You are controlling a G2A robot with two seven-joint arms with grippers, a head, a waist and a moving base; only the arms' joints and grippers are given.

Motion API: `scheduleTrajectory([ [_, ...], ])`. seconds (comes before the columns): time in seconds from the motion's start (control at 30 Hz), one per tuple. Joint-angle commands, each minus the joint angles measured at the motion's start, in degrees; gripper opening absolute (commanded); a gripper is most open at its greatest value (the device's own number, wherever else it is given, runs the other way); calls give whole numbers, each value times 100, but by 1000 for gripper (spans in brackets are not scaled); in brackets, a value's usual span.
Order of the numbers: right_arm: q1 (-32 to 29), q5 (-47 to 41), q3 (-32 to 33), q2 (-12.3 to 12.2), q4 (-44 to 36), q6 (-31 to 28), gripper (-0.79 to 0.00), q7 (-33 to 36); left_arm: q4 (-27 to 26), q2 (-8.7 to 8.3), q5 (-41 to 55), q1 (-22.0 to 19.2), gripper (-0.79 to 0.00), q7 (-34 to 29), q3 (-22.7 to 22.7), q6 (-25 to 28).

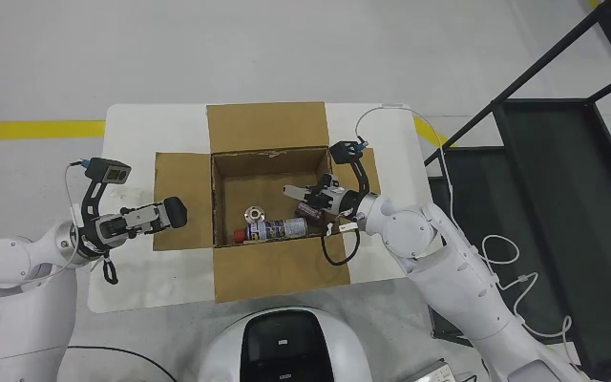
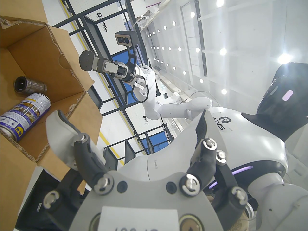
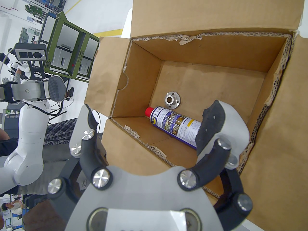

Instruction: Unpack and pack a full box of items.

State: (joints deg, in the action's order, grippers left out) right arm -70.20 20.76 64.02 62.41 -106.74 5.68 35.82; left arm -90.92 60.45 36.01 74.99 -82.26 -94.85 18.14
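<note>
Working the rig remotely, I saw the cardboard box standing open on the white worktop, with its flaps folded out flat around it. Closest to the robot, along the box's near wall, the spray can lay on its side on the box floor, its red cap toward the box's left wall. Just beyond the can, and just beside it, sat the flanged bearing, a small metal piece with its bore showing.

My left hand hung outside the box, over its left flap. Its fingers were spread wide with nothing between them. My right hand hovered above the right part of the box's opening, over the dark metal cylinder beyond the can's base end. Its fingers were also apart and it gripped nothing.

Farther back, the box's rim showed torn, ragged corrugated edges along the far wall.
</note>
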Motion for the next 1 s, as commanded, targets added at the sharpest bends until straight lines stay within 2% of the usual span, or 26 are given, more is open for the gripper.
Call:
scheduleTrajectory([
  [0.0, 0, 0, 0, 0, 0, 0, 0, 0, 0, 0, 0, 0, 0, 0, 0, 0],
  [0.13, 63, 148, -92, 3, 68, -127, 0, 118, -59, -9, -7, 38, 0, 52, -4, -94],
  [0.33, 886, 1008, -580, 34, 647, -1070, 0, 1042, -90, -97, 392, 341, 0, 61, -762, -36],
  [0.47, 1448, 1537, -942, 99, 1074, -1607, 0, 1330, -216, -133, 567, 685, 0, 69, -1146, -19],
  [0.6, 1895, 2210, -1282, 183, 1528, -1867, 0, 1258, -259, -130, 685, 779, 0, 105, -1185, 6],
  [0.97, 1977, 2218, -1359, 215, 1622, -1917, 0, 1211, -259, -130, 685, 779, 0, 105, -1185, 6],
])
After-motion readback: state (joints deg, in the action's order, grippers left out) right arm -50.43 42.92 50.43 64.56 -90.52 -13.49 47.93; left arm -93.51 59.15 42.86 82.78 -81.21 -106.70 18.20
